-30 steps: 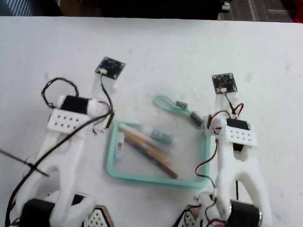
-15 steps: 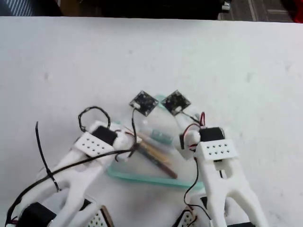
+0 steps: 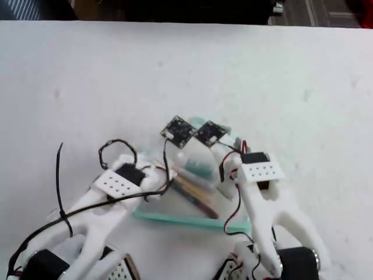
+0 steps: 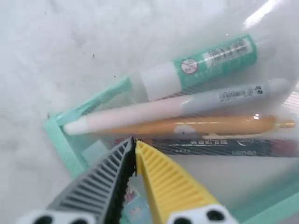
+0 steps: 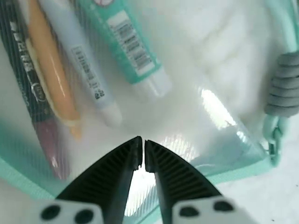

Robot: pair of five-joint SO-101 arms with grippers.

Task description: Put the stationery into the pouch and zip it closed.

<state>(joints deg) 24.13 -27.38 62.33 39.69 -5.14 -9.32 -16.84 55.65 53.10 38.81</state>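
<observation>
**Filled pouch (image 3: 180, 219) on the tabletop (image 3: 87, 70)**

The left pincer (image 4: 134, 145), clenched, sits at the clear pouch's left corner. The pens (image 4: 187, 125) and glue stick (image 4: 205, 60) lie inside. The right pincer (image 5: 142, 156), also clenched, is over its right side.

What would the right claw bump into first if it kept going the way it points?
Probably the clear front of the pouch, just ahead of the right claw and its shut tips. Depth is hard to judge, so it may already touch.
</observation>
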